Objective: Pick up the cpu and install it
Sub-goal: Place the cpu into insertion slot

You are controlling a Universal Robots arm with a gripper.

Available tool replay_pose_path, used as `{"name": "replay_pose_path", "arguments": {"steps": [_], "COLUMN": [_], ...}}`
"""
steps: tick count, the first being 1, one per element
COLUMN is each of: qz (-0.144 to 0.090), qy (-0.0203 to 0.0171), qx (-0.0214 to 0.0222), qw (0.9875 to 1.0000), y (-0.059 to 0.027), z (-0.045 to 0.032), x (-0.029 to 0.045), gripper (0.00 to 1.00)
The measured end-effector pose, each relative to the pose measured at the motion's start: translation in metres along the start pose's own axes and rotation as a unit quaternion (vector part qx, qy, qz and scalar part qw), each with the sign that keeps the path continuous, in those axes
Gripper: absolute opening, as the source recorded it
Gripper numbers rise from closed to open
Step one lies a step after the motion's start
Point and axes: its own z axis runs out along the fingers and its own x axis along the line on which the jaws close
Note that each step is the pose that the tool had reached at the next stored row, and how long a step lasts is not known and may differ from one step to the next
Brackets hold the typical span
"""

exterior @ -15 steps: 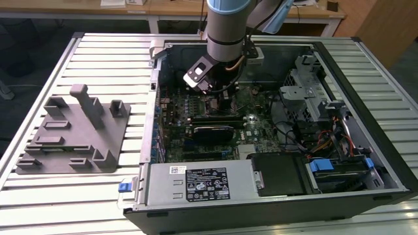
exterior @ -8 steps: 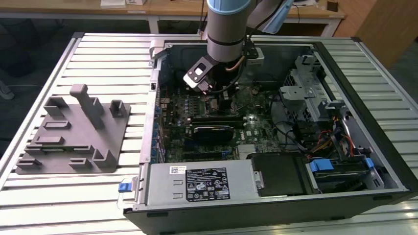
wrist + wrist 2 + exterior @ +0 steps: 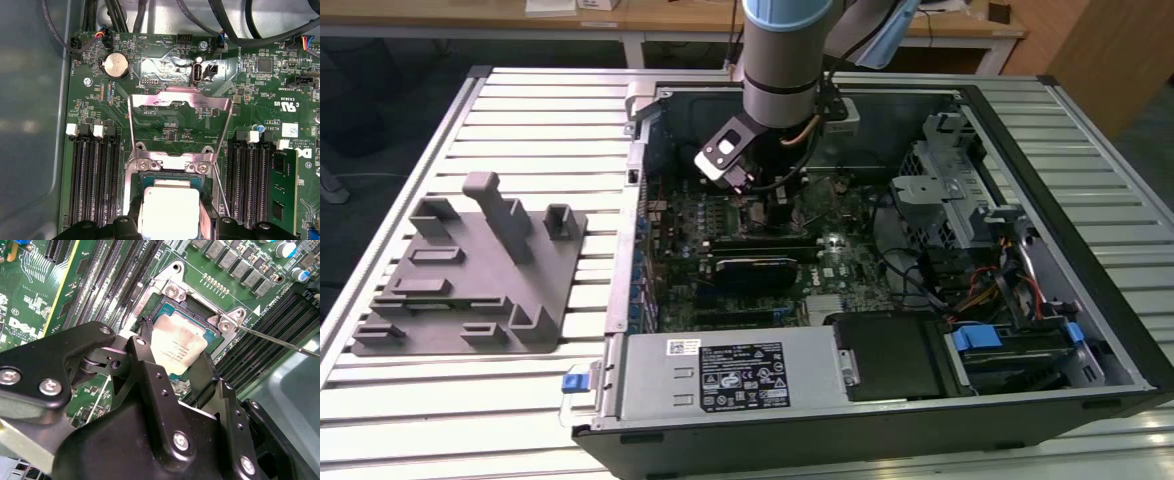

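Claw (image 3: 172, 347): black fingers (image 3: 142, 357) pulled in tight against two opposite edges of the cpu (image 3: 176, 337), so it has a pinch on the chip. Both wrist views show it hanging right over the socket (image 3: 165, 305).
Cpu: silvery top facing up, sitting square inside the socket's black frame, one finger on each side. Can't tell if it's fully seated or a hair above the contacts.
Socket cover (image 3: 180, 96): shiny metal frame flipped up and open, hinged at the socket's far edge from the claw in the first wrist view.
Lever (image 3: 280, 342): thin wire rod, swung loose and slanting away just beside the socket.
Memory slots (image 3: 92, 180): long dark rows flanking the socket on both sides, and they look unfilled in the first wrist view except for a green memory stick at the right-hand group's outer edge.
Coin battery (image 3: 116, 65): round and silver, out past the raised cover, well away from the socket.
Arm (image 3: 787, 50): comes straight down into the open computer case (image 3: 854, 432) above the socket area.
Grey tray (image 3: 467, 280): on the slatted table (image 3: 520, 110), well apart from the socket, outside the case on the exterior view's left.
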Motion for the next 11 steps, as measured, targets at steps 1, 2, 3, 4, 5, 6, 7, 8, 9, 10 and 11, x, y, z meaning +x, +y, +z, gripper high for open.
{"name": "replay_pose_path", "arguments": {"steps": [1, 2, 3, 4, 5, 6, 7, 8, 9, 10, 11], "qz": [0.000, 0.000, 0.000, 0.000, 0.000, 0.000, 0.000, 0.000, 0.000, 0.000, 0.000], "qy": [0.0001, 0.0002, 0.0003, 0.0003, 0.0003, 0.0002, 0.0002, 0.0001, 0.0002, 0.0001, 0.0000], "qx": [0.0000, 0.0000, 0.0000, 0.0000, -0.0001, 0.0000, 0.0000, 0.0000, -0.0001, 0.0000, 0.0000], "qw": [1.0000, 1.0000, 1.0000, 1.0000, 1.0000, 1.0000, 1.0000, 1.0000, 1.0000, 1.0000, 1.0000], "y": [0.0000, 0.0000, 0.0000, 0.0000, 0.0000, 0.0000, 0.0000, 0.0000, 0.0000, 0.0000, 0.0000], "z": [0.0000, 0.0000, 0.0000, 0.0000, 0.0001, 0.0001, 0.0001, 0.0001, 0.0001, 0.0000, 0.0000], "x": [0.0000, 0.0000, 0.0000, 0.0000, 0.0000, 0.0000, 0.0000, 0.0000, 0.0000, 0.0000, 0.0000], "gripper": [0.54, 0.54, 0.54, 0.54, 0.54, 0.55, 0.55, 0.55, 0.61, 0.61, 0.61]}}
